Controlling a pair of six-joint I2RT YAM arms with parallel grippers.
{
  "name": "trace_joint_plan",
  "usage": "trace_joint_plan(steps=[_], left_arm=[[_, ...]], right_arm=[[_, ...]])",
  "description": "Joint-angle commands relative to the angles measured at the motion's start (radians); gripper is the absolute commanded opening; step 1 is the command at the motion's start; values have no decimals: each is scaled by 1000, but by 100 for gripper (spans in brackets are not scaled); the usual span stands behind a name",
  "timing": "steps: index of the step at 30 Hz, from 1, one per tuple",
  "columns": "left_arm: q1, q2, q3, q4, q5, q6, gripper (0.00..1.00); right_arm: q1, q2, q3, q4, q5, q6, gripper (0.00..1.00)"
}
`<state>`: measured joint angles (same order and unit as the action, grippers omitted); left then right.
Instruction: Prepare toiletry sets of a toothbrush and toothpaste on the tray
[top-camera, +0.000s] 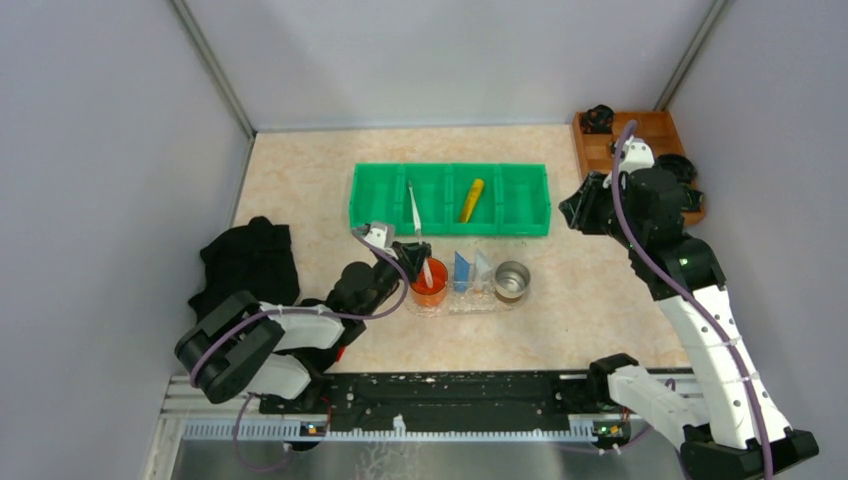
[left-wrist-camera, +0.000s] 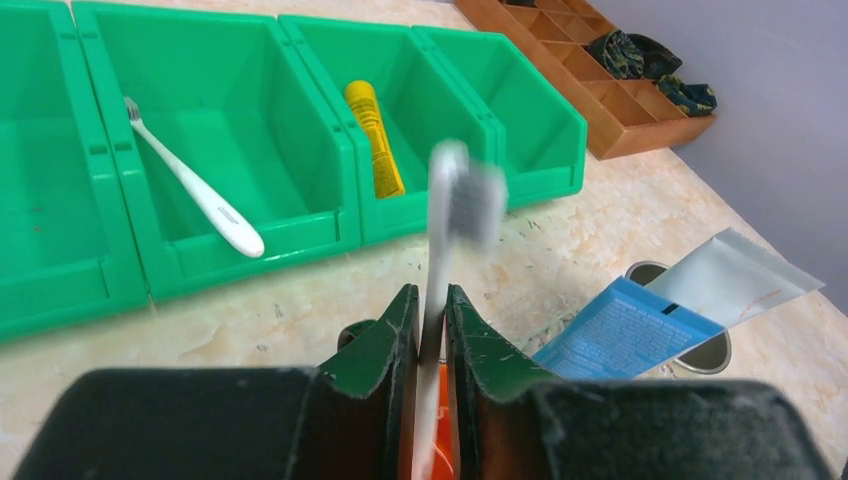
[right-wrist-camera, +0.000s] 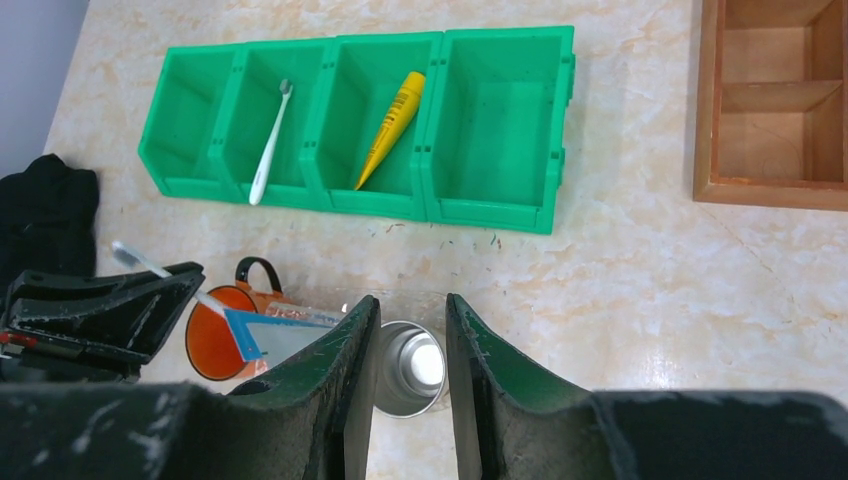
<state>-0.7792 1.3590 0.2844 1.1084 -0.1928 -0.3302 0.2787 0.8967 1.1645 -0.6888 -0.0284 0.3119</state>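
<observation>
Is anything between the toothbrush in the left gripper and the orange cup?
Nothing visible. The toothbrush has its lower end at the open mouth of the orange cup; the blue toothpaste stands beside it.

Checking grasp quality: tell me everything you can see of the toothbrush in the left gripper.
The toothbrush is a thin white stick that looks like plastic. Its bristle head is up and blurred in the left wrist view. The left gripper is shut on its handle and holds it tilted. Its lower end points down into the orange cup; whether it touches the cup cannot be told.
</observation>
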Motion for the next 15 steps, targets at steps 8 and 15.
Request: trace_joint_plan(steps=[8, 15], left_arm=[[-8, 2, -57, 61, 33, -35, 25], [-8, -119, -19, -140, -11, -47, 55]], right_arm=[[7, -27, 18, 16, -8, 10, 30], [7, -3, 15, 36, -30, 14, 31]])
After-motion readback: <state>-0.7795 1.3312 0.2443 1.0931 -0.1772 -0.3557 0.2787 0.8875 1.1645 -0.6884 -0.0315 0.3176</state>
